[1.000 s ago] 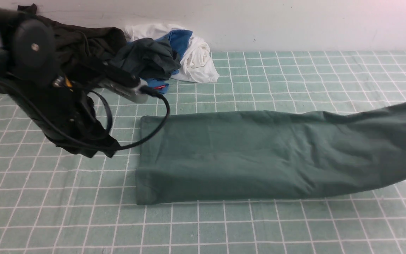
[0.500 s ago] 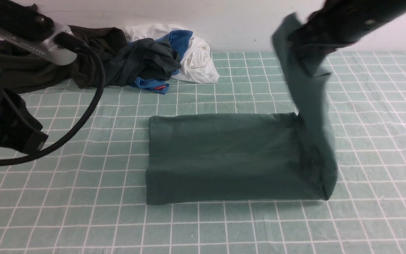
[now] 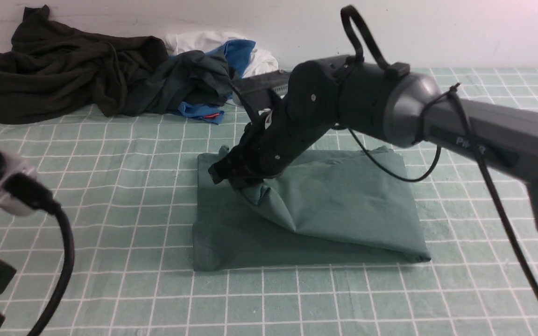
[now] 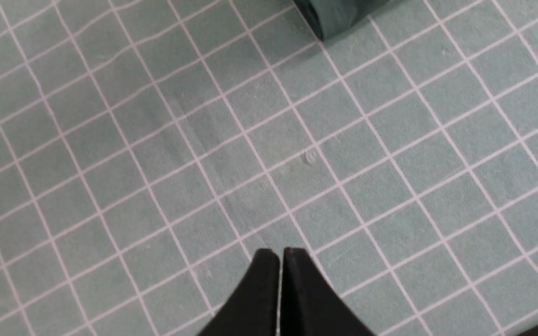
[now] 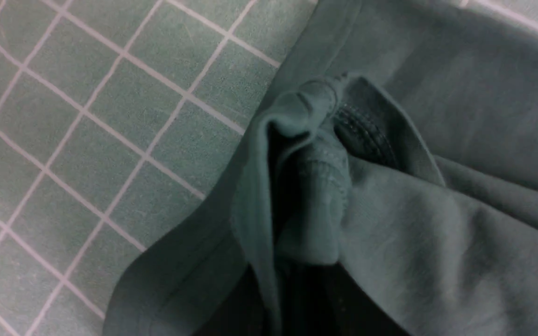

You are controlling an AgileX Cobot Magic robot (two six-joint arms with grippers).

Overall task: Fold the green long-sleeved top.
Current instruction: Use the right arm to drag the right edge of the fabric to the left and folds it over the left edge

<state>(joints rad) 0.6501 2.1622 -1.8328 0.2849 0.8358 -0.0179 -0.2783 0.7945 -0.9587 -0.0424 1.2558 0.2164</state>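
Front: the top [image 3: 343, 210] lies half-folded, nearer the robot than the pile [image 3: 110, 79]. The right gripper [image 3: 234, 176] pinches its raised edge at the end nearest the pile.
Left wrist: left gripper [image 4: 280, 255] pressed together, empty.
Right wrist: cloth bunched at the jaws. Recommend laying the edges flush before release.

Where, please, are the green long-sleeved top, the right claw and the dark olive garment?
green long-sleeved top [image 3: 343, 205]: front view, on its folded-over upper layer.
right claw [image 3: 234, 177]: front view, at its tips, in the top's bunched edge.
dark olive garment [image 3: 54, 74]: front view, at the left end of the heap.
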